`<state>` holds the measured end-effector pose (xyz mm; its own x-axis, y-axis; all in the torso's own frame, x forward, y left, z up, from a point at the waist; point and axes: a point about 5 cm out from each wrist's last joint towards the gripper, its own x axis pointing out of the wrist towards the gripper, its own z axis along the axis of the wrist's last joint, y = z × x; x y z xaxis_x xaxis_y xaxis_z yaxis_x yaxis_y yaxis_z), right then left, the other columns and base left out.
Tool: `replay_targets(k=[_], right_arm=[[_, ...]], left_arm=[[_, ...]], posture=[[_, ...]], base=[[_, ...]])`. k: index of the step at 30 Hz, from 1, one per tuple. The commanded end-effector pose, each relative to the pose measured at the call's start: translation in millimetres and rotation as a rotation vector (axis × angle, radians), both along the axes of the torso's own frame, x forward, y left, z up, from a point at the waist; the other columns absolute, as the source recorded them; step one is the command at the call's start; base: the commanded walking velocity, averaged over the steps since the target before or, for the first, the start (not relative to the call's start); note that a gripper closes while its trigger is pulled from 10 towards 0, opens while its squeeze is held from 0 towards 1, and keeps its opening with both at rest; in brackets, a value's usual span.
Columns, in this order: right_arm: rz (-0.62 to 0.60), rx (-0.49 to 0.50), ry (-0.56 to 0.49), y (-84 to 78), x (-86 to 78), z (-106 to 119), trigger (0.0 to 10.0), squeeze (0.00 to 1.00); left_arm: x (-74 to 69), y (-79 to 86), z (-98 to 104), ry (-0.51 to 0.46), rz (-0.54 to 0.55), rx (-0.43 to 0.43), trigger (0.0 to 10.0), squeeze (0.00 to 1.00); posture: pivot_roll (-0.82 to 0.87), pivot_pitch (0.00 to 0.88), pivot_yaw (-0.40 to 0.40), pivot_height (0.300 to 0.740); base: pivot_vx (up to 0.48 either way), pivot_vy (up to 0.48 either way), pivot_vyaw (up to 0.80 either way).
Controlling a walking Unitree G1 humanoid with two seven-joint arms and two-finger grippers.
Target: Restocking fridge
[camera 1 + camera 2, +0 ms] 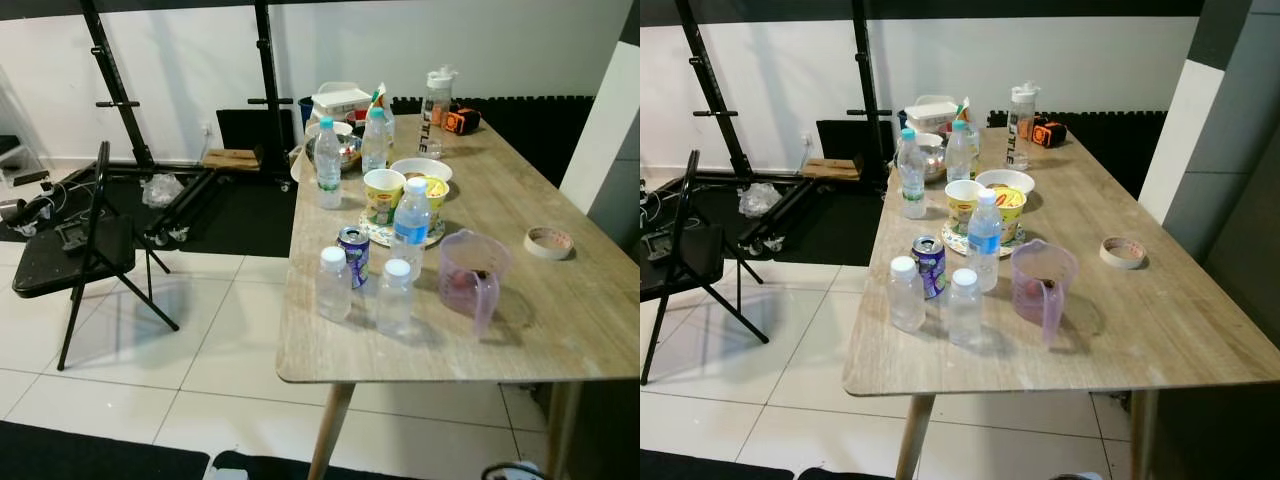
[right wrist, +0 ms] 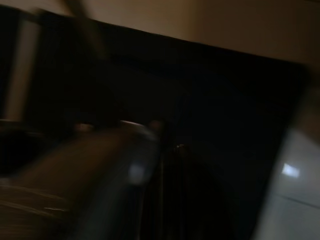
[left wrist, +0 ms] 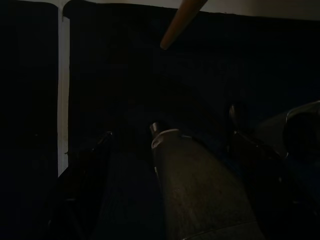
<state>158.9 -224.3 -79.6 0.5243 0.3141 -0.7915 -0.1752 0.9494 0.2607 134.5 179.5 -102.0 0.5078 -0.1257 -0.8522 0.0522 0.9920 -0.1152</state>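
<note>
A wooden table stands in front of me, a little to the right. Near its front edge are two small clear bottles with white caps, a purple drink can, a blue-labelled water bottle and a tinted plastic pitcher. Further back are two noodle cups, a white bowl, two more water bottles and a shaker bottle. My left gripper hangs low in the dark, its fingers apart and holding nothing. The right wrist view is dark and blurred.
A roll of tape lies on the table's right side. A black folding chair stands on the white tiles to the left. Behind it, a black metal rack stands against the wall. A dark mat lies at my feet.
</note>
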Motion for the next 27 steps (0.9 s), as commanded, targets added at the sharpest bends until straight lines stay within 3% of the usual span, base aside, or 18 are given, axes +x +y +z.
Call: replay_targets(k=[1, 3, 6, 7, 10, 12, 16, 17, 18, 23, 27], right_arm=[[0.049, 0.167, -0.055, 10.5, 13.1, 9.0, 10.0, 1.0], [0.118, 0.325, -0.107, 18.3, 25.0, 20.1, 10.0, 1.0], [0.2, 0.462, -0.162, 24.1, 36.9, 33.3, 10.0, 1.0], [0.2, 0.462, -0.162, 24.1, 36.9, 33.3, 10.0, 1.0], [0.367, 0.615, -0.228, 34.3, 51.3, 53.1, 10.0, 1.0], [0.479, 0.677, -0.252, 42.1, 56.3, 63.4, 10.0, 1.0], [0.561, 0.721, -0.264, 48.5, 58.6, 70.5, 10.0, 1.0], [0.654, 0.797, -0.307, 57.2, 64.1, 85.7, 10.0, 1.0], [0.654, 0.797, -0.307, 57.2, 64.1, 85.7, 10.0, 1.0], [0.775, 0.969, -0.477, 75.6, 81.5, 136.8, 10.0, 1.0], [0.843, 1.038, -0.546, 82.3, 84.1, 162.5, 10.0, 1.0]], left_arm=[[-1.9, 4.9, -0.2, 0.009, 0.003, 0.008, 10.0, 0.0], [-1.7, 4.6, -0.2, 0.009, 0.001, 0.007, 10.0, 0.0], [-2.1, 4.4, -0.4, 0.01, 0.0, 0.006, 10.0, 0.0], [-2.1, 4.4, -0.4, 0.01, 0.0, 0.006, 10.0, 0.0], [-2.8, 4.0, -0.6, 0.013, -0.002, 0.005, 10.0, 0.0], [-2.8, 3.8, -0.7, 0.014, -0.003, 0.005, 10.0, 0.0], [-2.9, 3.6, -0.7, 0.015, -0.003, 0.005, 10.0, 0.0], [-2.6, 3.4, -0.7, 0.014, -0.004, 0.004, 10.0, 0.0], [-2.6, 3.4, -0.7, 0.014, -0.004, 0.004, 10.0, 0.0], [-4.1, 3.3, -1.1, 0.018, -0.007, 0.003, 10.0, 0.0], [-4.5, 2.5, -1.3, 0.019, -0.008, -0.001, 10.0, 0.0]], posture=[[-0.09, 0.0, 0.008, 0.74], [-0.09, 0.0, 0.008, 0.74], [-0.09, 0.0, 0.01, 0.74], [-0.09, 0.0, 0.01, 0.74], [-0.09, 0.0, 0.01, 0.74], [-0.09, 0.0, 0.01, 0.74], [-0.09, 0.0, 0.01, 0.74], [-0.09, 0.001, 0.011, 0.74], [-0.09, 0.001, 0.011, 0.74], [-0.09, 0.006, 0.011, 0.74], [-0.09, 0.007, 0.011, 0.74]], base=[[0.0, 0.0, 0.0], [0.0, 0.0, 0.0], [0.0, 0.0, 0.0], [0.0, 0.0, 0.0], [0.0, 0.0, 0.0], [0.0, 0.0, 0.0], [0.0, 0.0, 0.0], [0.0, 0.0, 0.0], [0.0, 0.0, 0.0], [0.0, 0.0, 0.0], [0.0, 0.0, 0.0]])
